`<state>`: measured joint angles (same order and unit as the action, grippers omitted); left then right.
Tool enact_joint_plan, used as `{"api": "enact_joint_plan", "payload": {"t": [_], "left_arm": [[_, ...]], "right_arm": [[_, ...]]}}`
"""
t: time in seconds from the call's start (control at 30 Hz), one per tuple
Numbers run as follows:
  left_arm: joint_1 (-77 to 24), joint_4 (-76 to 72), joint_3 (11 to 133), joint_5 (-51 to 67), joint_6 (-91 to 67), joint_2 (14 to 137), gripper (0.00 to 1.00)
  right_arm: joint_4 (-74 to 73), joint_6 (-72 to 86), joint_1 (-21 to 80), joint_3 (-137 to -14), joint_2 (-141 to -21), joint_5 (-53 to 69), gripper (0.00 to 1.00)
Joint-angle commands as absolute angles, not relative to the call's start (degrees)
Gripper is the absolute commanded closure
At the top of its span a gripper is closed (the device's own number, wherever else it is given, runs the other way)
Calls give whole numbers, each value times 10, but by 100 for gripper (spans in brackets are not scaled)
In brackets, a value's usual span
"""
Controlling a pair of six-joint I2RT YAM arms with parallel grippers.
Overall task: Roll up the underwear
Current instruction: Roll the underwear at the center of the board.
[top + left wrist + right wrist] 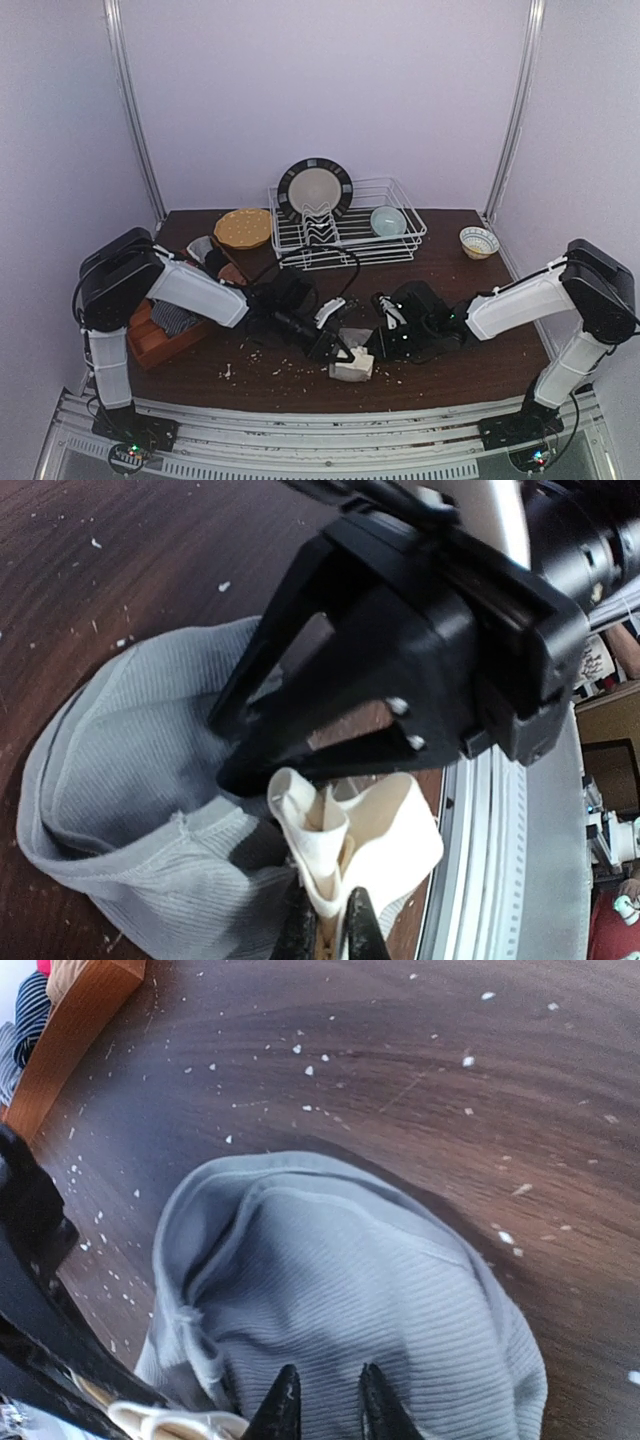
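A grey-beige ribbed underwear [352,366] with a white waistband lies bunched on the dark table near the front edge. My left gripper [338,350] is shut on the folded white waistband [345,845], which rises between its fingertips [300,925]. My right gripper [385,345] comes from the other side. Its tips [283,1405] press into the ribbed cloth [350,1280] a narrow gap apart. It shows as a black shape in the left wrist view [400,660]. A dark striped underwear [175,320] lies in the wooden box at left.
A wooden box [160,340] stands at the left; its corner shows in the right wrist view [70,1030]. A wire dish rack [345,235] holds a plate [315,188] and a teal bowl [388,220]. A wicker plate [243,228] and a small bowl [478,241] sit behind. Crumbs litter the table.
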<state>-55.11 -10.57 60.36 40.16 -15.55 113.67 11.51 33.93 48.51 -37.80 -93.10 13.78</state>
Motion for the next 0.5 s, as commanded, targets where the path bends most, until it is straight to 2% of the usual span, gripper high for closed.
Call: {"api": "enact_joint_plan", "payload": {"t": [0.0,0.1,0.27,0.47], "left_arm": [[-545,-74,649,401,-196,1160,100],[-537,-80,656,419,-226,1176,100],[-526,-54,681,448,-246,1206,100],[-512,-34,708,501,-285,1237,100]], "right_arm": [[22,337,486,-372,-873,79,71],[-12,330,486,-374,-822,56,63],[-69,299,487,-377,-744,13,57],[-39,171,520,-351,-666,73,54]]}}
